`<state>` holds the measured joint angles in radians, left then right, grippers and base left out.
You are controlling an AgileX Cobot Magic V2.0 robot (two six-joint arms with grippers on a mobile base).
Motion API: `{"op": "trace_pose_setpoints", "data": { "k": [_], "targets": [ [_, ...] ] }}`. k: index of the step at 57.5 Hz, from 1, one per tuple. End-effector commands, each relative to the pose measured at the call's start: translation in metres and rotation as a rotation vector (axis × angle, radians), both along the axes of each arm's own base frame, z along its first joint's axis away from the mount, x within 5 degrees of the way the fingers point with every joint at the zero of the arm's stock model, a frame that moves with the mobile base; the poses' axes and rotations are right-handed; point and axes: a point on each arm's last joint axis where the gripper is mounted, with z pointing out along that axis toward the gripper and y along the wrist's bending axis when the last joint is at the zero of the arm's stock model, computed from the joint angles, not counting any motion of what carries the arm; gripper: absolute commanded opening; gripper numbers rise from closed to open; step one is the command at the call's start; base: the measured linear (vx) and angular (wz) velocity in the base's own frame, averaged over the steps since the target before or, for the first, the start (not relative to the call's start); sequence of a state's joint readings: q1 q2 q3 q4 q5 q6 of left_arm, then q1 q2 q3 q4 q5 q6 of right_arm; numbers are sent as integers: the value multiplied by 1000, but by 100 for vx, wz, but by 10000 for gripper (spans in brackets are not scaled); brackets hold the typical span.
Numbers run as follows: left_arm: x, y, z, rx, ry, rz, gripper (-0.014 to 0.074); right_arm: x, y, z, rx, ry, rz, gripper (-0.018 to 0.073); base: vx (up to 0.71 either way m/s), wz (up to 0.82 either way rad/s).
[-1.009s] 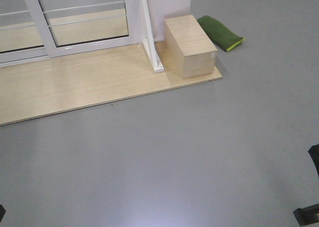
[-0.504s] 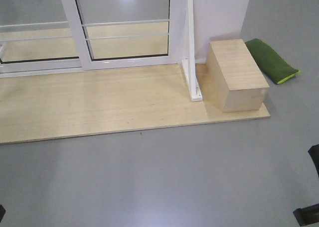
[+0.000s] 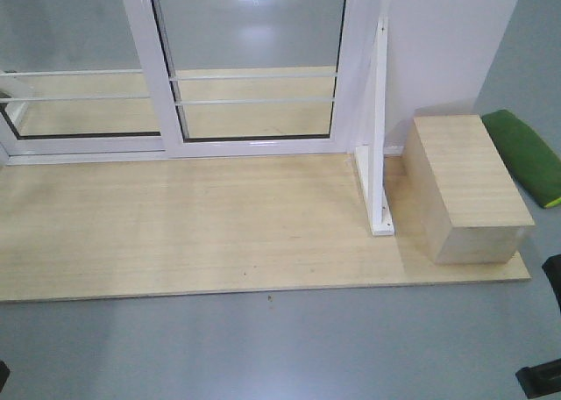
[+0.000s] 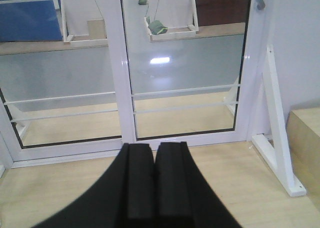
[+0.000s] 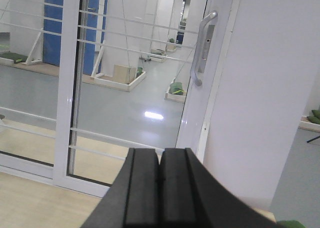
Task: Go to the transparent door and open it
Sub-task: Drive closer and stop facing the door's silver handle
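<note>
The transparent door (image 3: 254, 40) is the right-hand glass panel in a white frame, with thin white bars across it, straight ahead beyond the wooden platform. It also shows in the left wrist view (image 4: 185, 63) and the right wrist view (image 5: 130, 88). Its grey curved handle (image 5: 201, 48) sits on the door's right stile, high up. It stands shut against the right jamb. My left gripper (image 4: 155, 147) is shut and empty, pointing at the door's lower frame. My right gripper (image 5: 160, 153) is shut and empty, well below the handle and short of the door.
A similar glass panel without a handle (image 3: 70, 32) stands to the left. A light wooden platform (image 3: 175, 233) lies before the doors. A white triangular brace (image 3: 379, 154), a wooden box (image 3: 473, 185) and a green cushion (image 3: 526, 154) are at the right, by a white wall (image 3: 438, 49).
The base has driven forward and turned toward the door. The door, platform and wooden box now sit nearer and further right and lower in the front view.
</note>
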<state>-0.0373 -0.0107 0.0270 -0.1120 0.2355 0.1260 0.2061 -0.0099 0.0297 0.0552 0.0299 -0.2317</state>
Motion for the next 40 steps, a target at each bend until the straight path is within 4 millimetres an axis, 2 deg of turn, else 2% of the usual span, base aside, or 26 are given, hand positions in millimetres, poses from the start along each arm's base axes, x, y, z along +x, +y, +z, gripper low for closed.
{"op": "trace_pose_setpoints", "data": {
  "k": [1, 40],
  "targets": [
    [1, 0, -2, -17, -61, 5, 4, -1, -1, 4, 4, -83, -9, 2, 50, 12],
    [1, 0, -2, -17, -61, 5, 4, -1, -1, 4, 5, -83, -9, 2, 46, 8]
  ]
}}
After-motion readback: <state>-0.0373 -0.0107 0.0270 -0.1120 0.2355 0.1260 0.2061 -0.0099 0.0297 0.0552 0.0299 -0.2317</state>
